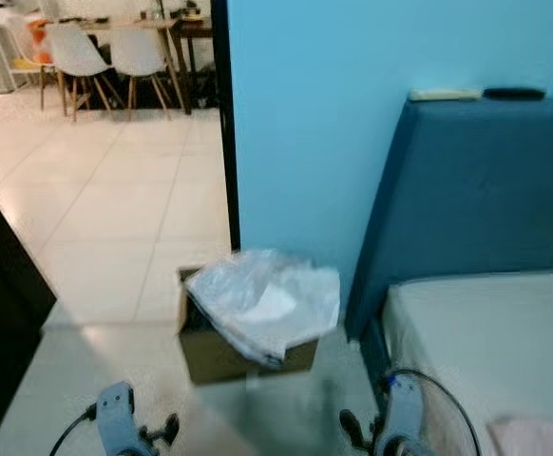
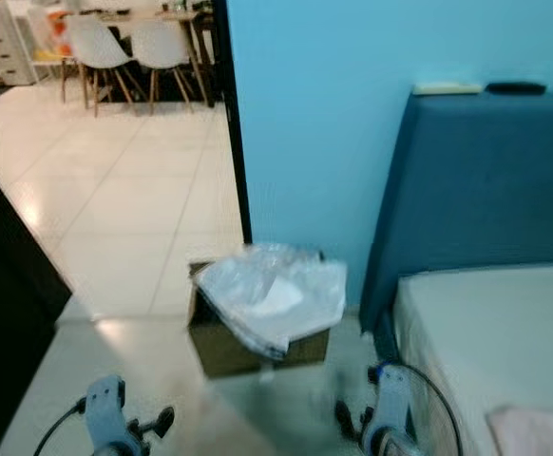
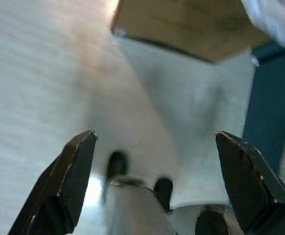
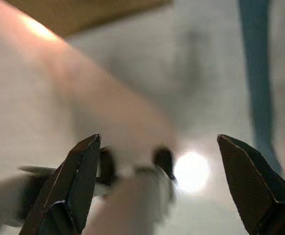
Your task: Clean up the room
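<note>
A brown cardboard box (image 1: 221, 356) with a clear plastic bag (image 1: 267, 299) lying across its top stands on the pale tiled floor beside the blue wall, next to the bed. My left gripper (image 3: 157, 181) hangs low in front of the box, open, nothing between its fingers (image 3: 71, 181). My right gripper (image 4: 159, 186) is also open and empty, its fingers (image 4: 74, 186) spread over the floor near the box. Both wrists show at the bottom edge of the eye views, left wrist (image 1: 117, 416) and right wrist (image 1: 398, 418).
A bed with a white mattress (image 1: 486, 342) and a dark blue headboard (image 1: 476, 190) stands at right; two remotes (image 1: 476, 93) lie on top of it. A dark cabinet (image 1: 1, 304) is at left. Through the doorway are white chairs (image 1: 105, 57) and a table.
</note>
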Robot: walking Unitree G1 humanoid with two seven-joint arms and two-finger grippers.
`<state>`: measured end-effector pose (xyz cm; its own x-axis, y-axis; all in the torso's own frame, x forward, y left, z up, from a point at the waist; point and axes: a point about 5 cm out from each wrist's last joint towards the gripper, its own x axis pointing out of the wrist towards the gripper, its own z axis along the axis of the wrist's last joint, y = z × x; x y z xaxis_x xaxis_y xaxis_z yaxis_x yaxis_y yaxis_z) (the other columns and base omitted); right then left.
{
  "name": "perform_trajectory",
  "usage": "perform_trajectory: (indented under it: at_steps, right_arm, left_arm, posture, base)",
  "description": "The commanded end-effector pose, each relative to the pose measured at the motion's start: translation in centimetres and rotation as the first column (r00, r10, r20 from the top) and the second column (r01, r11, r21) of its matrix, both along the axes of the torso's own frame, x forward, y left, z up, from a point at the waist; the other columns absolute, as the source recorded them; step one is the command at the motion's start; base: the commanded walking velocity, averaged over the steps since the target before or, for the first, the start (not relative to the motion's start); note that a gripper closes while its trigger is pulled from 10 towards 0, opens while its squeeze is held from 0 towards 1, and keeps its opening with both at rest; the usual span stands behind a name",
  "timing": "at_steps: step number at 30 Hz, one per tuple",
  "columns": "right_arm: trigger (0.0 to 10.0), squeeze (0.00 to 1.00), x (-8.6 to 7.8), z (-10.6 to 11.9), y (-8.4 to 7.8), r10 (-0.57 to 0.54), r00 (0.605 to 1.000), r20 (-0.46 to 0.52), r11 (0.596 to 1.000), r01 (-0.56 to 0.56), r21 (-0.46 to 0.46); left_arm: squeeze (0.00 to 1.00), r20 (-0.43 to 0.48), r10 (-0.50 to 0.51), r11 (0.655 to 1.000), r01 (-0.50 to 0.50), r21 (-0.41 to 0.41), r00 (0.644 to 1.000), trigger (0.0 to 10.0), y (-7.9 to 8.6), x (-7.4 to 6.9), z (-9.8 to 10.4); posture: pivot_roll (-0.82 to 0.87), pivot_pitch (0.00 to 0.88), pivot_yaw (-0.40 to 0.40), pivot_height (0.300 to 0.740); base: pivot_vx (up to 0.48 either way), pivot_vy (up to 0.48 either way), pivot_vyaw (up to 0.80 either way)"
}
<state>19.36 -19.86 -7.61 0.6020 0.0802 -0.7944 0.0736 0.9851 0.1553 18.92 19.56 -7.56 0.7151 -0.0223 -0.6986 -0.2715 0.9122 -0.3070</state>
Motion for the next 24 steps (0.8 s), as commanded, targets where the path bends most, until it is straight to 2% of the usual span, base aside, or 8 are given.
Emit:
perform_trajectory:
  at_steps: [1, 5, 9, 14, 16, 18, 20, 24]
  right_arm:
    - [10.0, 0.0, -0.2, -0.3, 0.6, 0.034, 0.999, -0.028, 0.999, -0.034, -0.018]
    - [10.0, 0.0, -0.4, -0.6, 1.8, 0.101, 0.993, -0.06, 0.994, -0.102, -0.028]
    - [10.0, 0.0, -0.5, -0.7, 2.3, 0.12, 0.991, -0.066, 0.992, -0.122, -0.025]
    - [10.0, 0.0, -0.8, -0.9, 3.5, 0.204, 0.974, -0.095, 0.977, -0.209, -0.035]
    - [10.0, 0.0, -1.0, -1.0, 3.5, 0.218, 0.97, -0.106, 0.974, -0.224, -0.043]
    - [10.0, 0.0, -1.4, -1.2, 3.0, 0.201, 0.972, -0.122, 0.977, -0.209, -0.051]
    - [10.0, 0.0, -1.8, -1.3, 2.3, 0.159, 0.978, -0.137, 0.984, -0.169, -0.062]
    - [10.0, 0.0, -2.1, -1.5, 2.0, 0.111, 0.983, -0.149, 0.991, -0.12, -0.054]
  left_arm:
    - [0.0, 0.0, -0.015, 1.0, 0.015, 0.012, 1.0, 10.0, 0.2, 0.3, 0.1]
    - [0.0, -0.058, -0.097, 0.993, 0.101, 0.061, 0.994, 10.0, -0.4, 0.1, -0.2]
    - [0.0, -0.071, -0.098, 0.992, 0.104, 0.078, 0.993, 10.0, -0.2, 0.1, -0.2]
    - [0.0, -0.044, -0.007, 0.998, 0.01, 0.07, 0.999, 10.0, 0.6, 0.3, 0.1]
    - [0.0, -0.053, 0.013, 0.998, -0.01, 0.069, 0.999, 10.0, 0.9, -0.1, -0.1]
    - [0.0, -0.087, 0.039, 0.997, -0.033, 0.067, 0.995, 10.0, 1.3, -1.2, -0.6]
    - [0.0, -0.122, 0.02, 0.997, -0.01, 0.076, 0.992, 10.0, 1.2, -2.0, -1.0]
    - [0.0, -0.119, -0.048, 0.994, 0.059, 0.09, 0.992, 10.0, 0.8, -1.4, -0.8]
  posture:
    - [-0.05, 0.0, -0.04, 0.74]
    - [-0.01, 0.0, -0.049, 0.74]
    - [0.0, 0.0, -0.056, 0.74]
    - [0.03, 0.0, -0.074, 0.74]
    - [0.02, 0.0, -0.064, 0.74]
    - [0.0, 0.0, -0.041, 0.74]
    - [0.0, 0.0, -0.034, 0.74]
    - [-0.01, 0.0, -0.041, 0.74]
  base:
    - [0.0, 0.0, 0.0]
    - [0.0, -0.117, 0.0]
    - [0.0, -0.472, 0.0]
    - [0.0, -0.094, 0.0]
    - [0.0, 0.0, 0.0]
    - [0.0, 0.0, 0.0]
    - [0.0, 0.0, 0.0]
    - [0.0, -0.232, 0.0]
